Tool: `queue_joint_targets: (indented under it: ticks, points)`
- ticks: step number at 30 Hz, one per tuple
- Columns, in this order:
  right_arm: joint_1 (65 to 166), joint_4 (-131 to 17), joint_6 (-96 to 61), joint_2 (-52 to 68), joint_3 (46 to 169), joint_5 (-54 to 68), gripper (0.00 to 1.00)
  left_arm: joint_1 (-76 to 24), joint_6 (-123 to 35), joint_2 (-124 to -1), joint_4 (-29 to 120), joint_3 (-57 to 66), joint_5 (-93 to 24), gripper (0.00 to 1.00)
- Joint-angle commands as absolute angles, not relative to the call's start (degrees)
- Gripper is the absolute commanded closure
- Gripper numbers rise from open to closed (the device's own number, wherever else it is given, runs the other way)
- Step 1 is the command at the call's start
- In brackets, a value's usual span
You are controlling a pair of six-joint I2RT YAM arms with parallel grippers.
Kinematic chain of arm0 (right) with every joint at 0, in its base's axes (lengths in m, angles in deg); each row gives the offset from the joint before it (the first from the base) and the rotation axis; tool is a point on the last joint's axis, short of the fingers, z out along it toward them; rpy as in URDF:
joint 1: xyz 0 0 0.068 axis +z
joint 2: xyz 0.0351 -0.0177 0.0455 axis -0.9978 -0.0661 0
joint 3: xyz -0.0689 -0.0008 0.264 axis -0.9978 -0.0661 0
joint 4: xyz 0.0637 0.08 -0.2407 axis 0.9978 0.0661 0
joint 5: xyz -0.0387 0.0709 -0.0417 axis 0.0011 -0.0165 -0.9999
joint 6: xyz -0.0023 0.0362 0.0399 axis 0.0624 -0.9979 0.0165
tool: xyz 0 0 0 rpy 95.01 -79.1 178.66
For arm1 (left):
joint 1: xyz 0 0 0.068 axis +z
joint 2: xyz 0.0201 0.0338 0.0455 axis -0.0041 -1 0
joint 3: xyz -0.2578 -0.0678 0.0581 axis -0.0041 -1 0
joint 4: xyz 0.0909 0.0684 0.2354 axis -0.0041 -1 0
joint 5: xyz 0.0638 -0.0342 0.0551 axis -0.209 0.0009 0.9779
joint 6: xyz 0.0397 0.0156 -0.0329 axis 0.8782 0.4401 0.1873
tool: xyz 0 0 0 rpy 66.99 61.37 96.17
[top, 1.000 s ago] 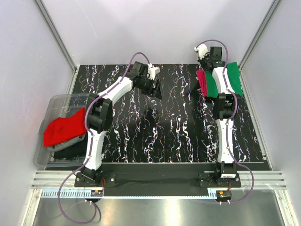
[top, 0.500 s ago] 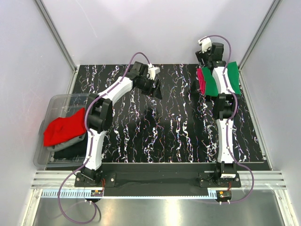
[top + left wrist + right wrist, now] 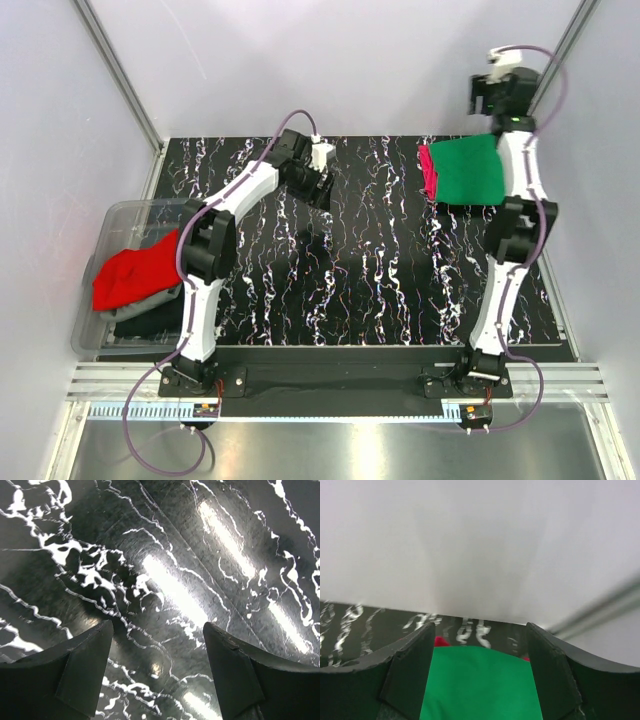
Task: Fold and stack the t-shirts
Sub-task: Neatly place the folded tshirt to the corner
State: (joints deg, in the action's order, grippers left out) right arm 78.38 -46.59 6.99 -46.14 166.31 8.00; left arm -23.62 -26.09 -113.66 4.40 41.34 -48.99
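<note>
The green t-shirt (image 3: 468,172) is lying atop the magenta t-shirt (image 3: 427,170) at two o'clock on the worktop (image 3: 370,260); the red t-shirt (image 3: 135,270) is sitting in the clear bin (image 3: 112,215) at nine o'clock. The left tool (image 3: 157,630) and right tool (image 3: 477,630) are hanging released, gripping nothing

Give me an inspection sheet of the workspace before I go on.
Surface: table, black marbled, bare in the middle.
Job's things: green shirt lies flat on pink shirt, far right; red shirt over grey shirt and black shirt in the bin, left.
Clutter: nothing seen.
Grippers: left gripper open, empty, over bare table; right gripper open, empty, raised, green shirt below it.
Cables: purple cables looped along both arms.
Surroundings: white walls, metal posts.
</note>
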Motion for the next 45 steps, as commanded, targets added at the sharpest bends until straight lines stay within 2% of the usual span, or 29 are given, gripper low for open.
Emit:
queue_joint_targets:
  ticks: [1,5,8,14,19,26,32,36,37,45]
  points:
    - [70.93,-44.69,0.06,-46.86,166.21,11.73,0.22,-22.09,-23.91,-108.06,3.92,40.22,-50.05,0.21]
    - [66.71,-43.36,-5.83,-52.39,168.93,18.15,0.26,-21.12,-25.93,-108.06,3.75,37.85,-54.37,0.21]
    - [64.51,-39.94,-12.24,-57.31,176.47,25.52,0.33,-21.3,-26.64,-108.76,3.84,37.23,-55.86,0.21]
    - [63.27,-40.19,-16.74,-60.84,178.61,31.6,0.39,-23.93,-25.32,-110.6,4.01,38.19,-52.97,0.21]
    - [63.36,-41.33,-17.62,-59.18,177.9,32.05,0.41,-25.25,-25.41,-110.96,3.84,38.11,-53.14,0.2]
    - [64.94,-41.51,-12.98,-52.68,174.66,27.22,0.33,-25.61,-26.73,-111.75,3.84,39.51,-55.07,0.2]
    - [66.17,-42.04,-7.69,-48.19,170.27,25.81,0.33,-25.61,-27.08,-111.31,3.84,39.78,-55.6,0.2]
    - [66.17,-42.13,-8.39,-48.8,169.82,27.21,0.37,-25.61,-27.17,-110.61,3.84,38.37,-55.96,0.2]
    - [66.17,-42.13,-8.66,-48.89,169.82,28.95,0.41,-25.61,-27.17,-110.34,3.92,38.11,-56.04,0.2]
    - [66.35,-40.99,-13.49,-52.48,169.38,34.94,0.46,-25.52,-27.69,-110.43,3.92,37.4,-56.66,0.2]
